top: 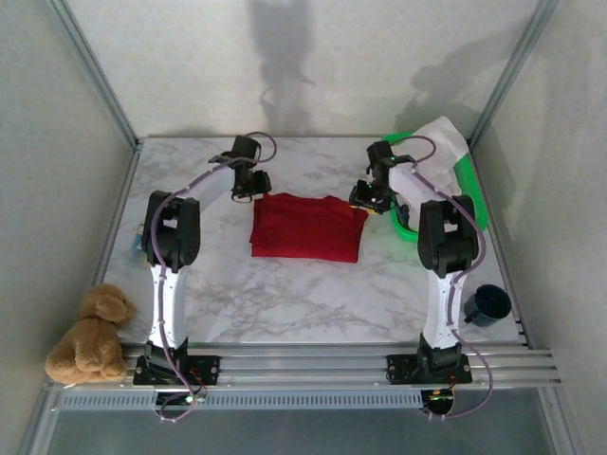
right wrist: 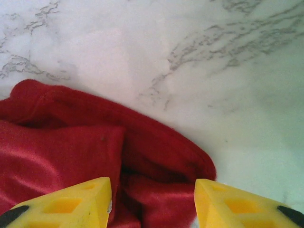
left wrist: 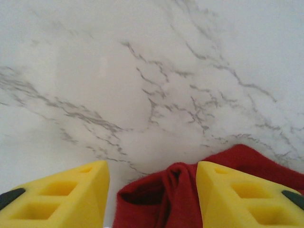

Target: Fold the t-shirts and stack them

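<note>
at the near edge a metal rail (top: 313,365) carries both arm bases, with a tan teddy bear (top: 90,334) at its left end and a dark blue cup (top: 487,304) near right. on the grey-veined marble table (top: 285,294) the red t-shirt (top: 307,227) lies folded at mid-table, and the left gripper (left wrist: 152,190) and right gripper (right wrist: 153,199) each stand spread over a far corner of it, pinching nothing. at the far right a white t-shirt (top: 438,137) spills from a green basket (top: 471,190), and pale walls (top: 313,57) framed by grey metal posts (top: 95,76) close the space.

Left tool (left wrist: 151,172), right tool (right wrist: 152,184): both agape.
</note>
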### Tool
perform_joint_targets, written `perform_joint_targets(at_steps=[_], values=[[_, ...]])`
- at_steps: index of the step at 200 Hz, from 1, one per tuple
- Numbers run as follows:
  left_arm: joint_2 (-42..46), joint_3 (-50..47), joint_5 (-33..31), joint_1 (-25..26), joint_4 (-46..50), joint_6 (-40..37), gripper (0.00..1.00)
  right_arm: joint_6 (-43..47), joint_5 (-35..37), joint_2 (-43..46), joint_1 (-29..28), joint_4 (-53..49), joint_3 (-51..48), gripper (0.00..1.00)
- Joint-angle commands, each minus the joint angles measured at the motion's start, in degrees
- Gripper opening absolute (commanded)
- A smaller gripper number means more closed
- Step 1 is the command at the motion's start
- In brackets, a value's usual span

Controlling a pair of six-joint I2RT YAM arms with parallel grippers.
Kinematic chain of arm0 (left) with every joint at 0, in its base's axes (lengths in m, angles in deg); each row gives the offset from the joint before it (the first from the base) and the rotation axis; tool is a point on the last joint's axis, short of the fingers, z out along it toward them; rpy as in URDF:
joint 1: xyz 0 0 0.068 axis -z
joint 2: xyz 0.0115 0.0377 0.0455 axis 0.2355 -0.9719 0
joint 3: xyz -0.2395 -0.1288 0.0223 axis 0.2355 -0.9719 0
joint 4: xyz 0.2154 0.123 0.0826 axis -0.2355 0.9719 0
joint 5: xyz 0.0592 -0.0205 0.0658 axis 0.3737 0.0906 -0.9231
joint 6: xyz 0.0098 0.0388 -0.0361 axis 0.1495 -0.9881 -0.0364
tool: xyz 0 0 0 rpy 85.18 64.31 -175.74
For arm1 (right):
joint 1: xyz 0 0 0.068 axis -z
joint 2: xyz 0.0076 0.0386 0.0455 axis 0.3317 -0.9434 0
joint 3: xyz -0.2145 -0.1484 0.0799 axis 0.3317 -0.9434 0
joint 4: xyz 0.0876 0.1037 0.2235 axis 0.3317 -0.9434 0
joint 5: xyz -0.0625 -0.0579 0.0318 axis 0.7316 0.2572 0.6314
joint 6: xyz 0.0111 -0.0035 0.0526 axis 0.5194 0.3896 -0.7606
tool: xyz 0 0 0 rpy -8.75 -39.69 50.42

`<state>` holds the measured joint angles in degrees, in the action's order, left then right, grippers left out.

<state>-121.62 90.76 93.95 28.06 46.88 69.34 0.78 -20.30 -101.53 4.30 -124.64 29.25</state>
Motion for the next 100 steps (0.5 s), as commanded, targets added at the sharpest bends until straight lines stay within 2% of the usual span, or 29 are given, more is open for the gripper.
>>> perform_joint_targets(at_steps=[1, 24, 42, 67, 74, 100], values=[[7.5, 0.4, 0.5, -0.5, 2.0, 1.2, 0.52, 0.4, -1.2, 7.5, 0.5, -4.4, 0.8, 0.5], [11.9, -3.6, 2.7, 0.5, 0.5, 3.4, 0.5, -0.7, -3.6, 10.8, -0.9, -3.8, -2.5, 0.47], [13.7, -6.4, 2.5, 2.6, 0.5, 3.9, 0.39, -1.9, -4.0, 12.5, -2.4, -1.9, -6.1, 0.42], [15.2, -12.7, 2.5, 5.4, -3.0, 5.8, 0.15, -4.0, -5.2, 11.4, -3.7, 1.9, -9.8, 0.2], [15.1, -14.3, 2.3, 6.0, -3.9, 6.1, 0.1, -4.5, -5.2, 10.5, -4.0, 2.7, -10.3, 0.17], [14.0, -19.2, 1.2, 7.9, -6.7, 7.1, 0.03, -6.1, -4.5, 6.3, -5.3, 4.9, -11.4, 0.06]])
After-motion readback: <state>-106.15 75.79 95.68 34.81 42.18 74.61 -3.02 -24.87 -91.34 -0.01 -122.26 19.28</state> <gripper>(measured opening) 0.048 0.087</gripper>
